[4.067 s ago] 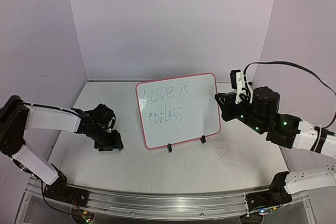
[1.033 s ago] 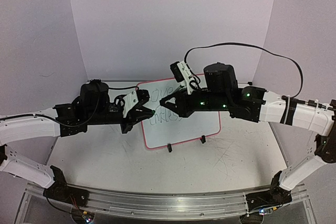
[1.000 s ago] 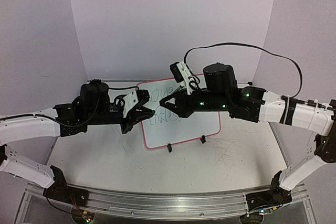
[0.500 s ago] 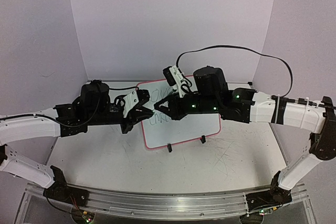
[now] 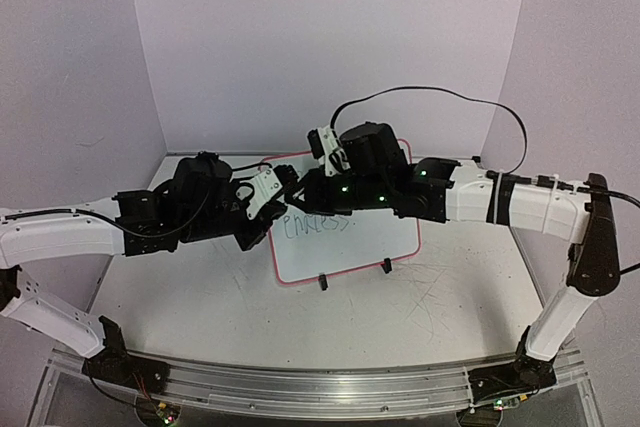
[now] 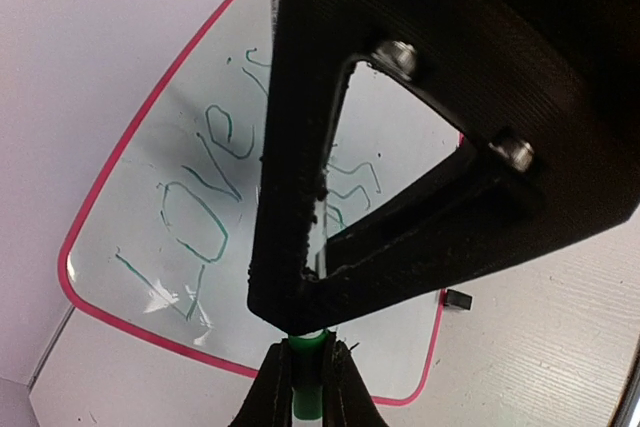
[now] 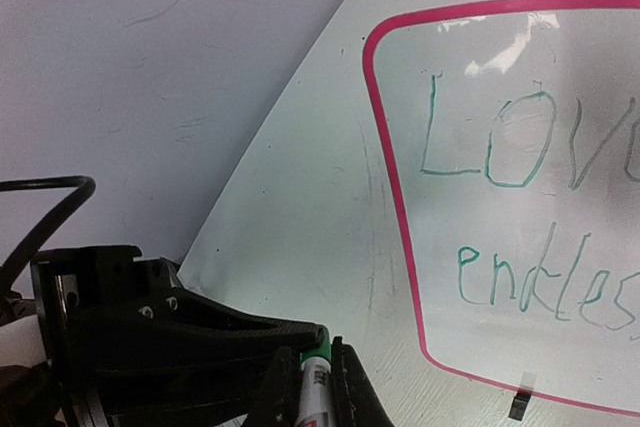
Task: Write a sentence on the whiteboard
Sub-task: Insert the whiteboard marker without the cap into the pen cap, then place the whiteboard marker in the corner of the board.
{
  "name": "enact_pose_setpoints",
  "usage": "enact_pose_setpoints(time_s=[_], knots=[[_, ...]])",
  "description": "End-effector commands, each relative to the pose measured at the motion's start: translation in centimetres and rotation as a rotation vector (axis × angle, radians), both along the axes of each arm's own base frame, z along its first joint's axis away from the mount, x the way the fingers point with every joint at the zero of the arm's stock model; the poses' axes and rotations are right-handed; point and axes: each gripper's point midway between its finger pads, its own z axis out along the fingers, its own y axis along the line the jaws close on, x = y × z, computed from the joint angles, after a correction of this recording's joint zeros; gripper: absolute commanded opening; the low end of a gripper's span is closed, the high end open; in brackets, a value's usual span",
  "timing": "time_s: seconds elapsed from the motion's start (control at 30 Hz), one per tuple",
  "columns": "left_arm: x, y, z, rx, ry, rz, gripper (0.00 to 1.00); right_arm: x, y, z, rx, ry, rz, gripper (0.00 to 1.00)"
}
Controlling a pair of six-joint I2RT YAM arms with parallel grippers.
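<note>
pale lilac walls [image 5: 330, 37] close in a scuffed white tabletop [image 5: 250, 317] where the whiteboard [image 5: 350, 252], pink-red framed and propped on two black clip feet [image 5: 322, 283], stands just behind and below the two end effectors, which meet tip to tip in front of its upper left corner. the left end effector [image 6: 305, 357] is pinched together on the green end of a green marker [image 7: 316, 387], and the right end effector [image 7: 313, 362] is clamped on the marker's white, printed barrel; whether the green end is a separate cap cannot be told. the sentence [image 5: 316, 224], in thin green handwriting, looks finished: the wrist views together give "love" and the start of "is" on the upper line, and the overhead view gives "endless." with its full stop on the lower line, beneath the right end effector. judged from that, the writing itself is done, and what seems left is to close the marker and set it down. print on the marker's barrel is too small to read; no other brand or label shows.
</note>
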Motion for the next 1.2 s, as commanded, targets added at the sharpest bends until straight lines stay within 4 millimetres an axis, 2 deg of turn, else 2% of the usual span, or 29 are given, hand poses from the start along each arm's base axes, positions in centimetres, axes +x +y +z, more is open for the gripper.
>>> enact_pose_setpoints(time_s=[0.0, 0.1, 0.2, 0.3, 0.37, 0.43, 0.5, 0.6, 0.63, 0.67, 0.77, 0.87, 0.93, 0.97, 1.03, 1.1, 1.17], knots=[[-3.4, -3.8, 9.4, -0.288, -0.065, -0.210, 0.00, -6.2, 4.4, -1.6, 0.050, 0.089, 0.337, 0.00], [-5.7, -4.2, 9.8, -0.325, -0.002, -0.320, 0.00, -9.1, 4.8, -1.8, 0.067, -0.013, 0.576, 0.00], [-7.0, -4.1, 8.8, -0.312, 0.062, -0.374, 0.00, -10.6, 4.1, -2.2, 0.065, -0.088, 0.688, 0.00], [-7.1, -3.5, 7.4, -0.286, 0.114, -0.346, 0.00, -10.3, 3.5, -1.4, 0.056, -0.133, 0.663, 0.00], [-6.8, -2.8, 6.4, -0.281, 0.137, -0.300, 0.00, -9.4, 3.0, -0.9, 0.045, -0.154, 0.602, 0.00], [-6.2, -1.7, 5.6, -0.286, 0.151, -0.229, 0.00, -8.4, 2.4, 0.1, 0.039, -0.176, 0.529, 0.04], [-5.4, -0.2, 4.8, -0.300, 0.169, -0.128, 0.00, -7.3, 1.2, 1.4, 0.038, -0.202, 0.448, 0.28], [-4.3, 2.3, 3.0, -0.336, 0.216, 0.033, 0.00, -5.6, -1.8, 4.5, 0.040, -0.283, 0.286, 0.76], [-4.0, 3.1, 2.4, -0.351, 0.234, 0.082, 0.00, -5.0, -3.0, 5.8, 0.043, -0.318, 0.227, 0.89], [-4.0, 3.7, 1.9, -0.372, 0.256, 0.115, 0.00, -4.4, -4.6, 7.5, 0.049, -0.366, 0.156, 0.97], [-3.6, 5.8, -0.4, -0.412, 0.321, 0.242, 0.00, -3.9, -9.4, 12.6, 0.098, -0.501, -0.014, 0.98], [-2.8, 8.7, -1.9, -0.501, 0.385, 0.434, 0.00, -2.8, -13.8, 14.8, 0.081, -0.584, -0.202, 0.98], [-2.1, 11.5, -3.9, -0.547, 0.434, 0.625, 0.00, -2.4, -16.3, 15.2, 0.041, -0.631, -0.290, 0.98], [-2.0, 13.5, -5.5, -0.570, 0.475, 0.765, 0.00, -2.3, -17.0, 15.2, 0.030, -0.642, -0.314, 0.98], [-2.4, 15.6, -8.1, -0.565, 0.528, 0.919, 0.00, -2.2, -17.9, 15.0, 0.010, -0.656, -0.345, 0.98], [-2.8, 16.8, -10.9, -0.525, 0.574, 1.026, 0.00, -2.2, -18.3, 15.1, 0.003, -0.664, -0.355, 0.98], [-2.5, 16.6, -13.1, -0.442, 0.630, 1.056, 0.00, -2.2, -18.4, 15.0, -0.002, -0.667, -0.359, 0.98]])
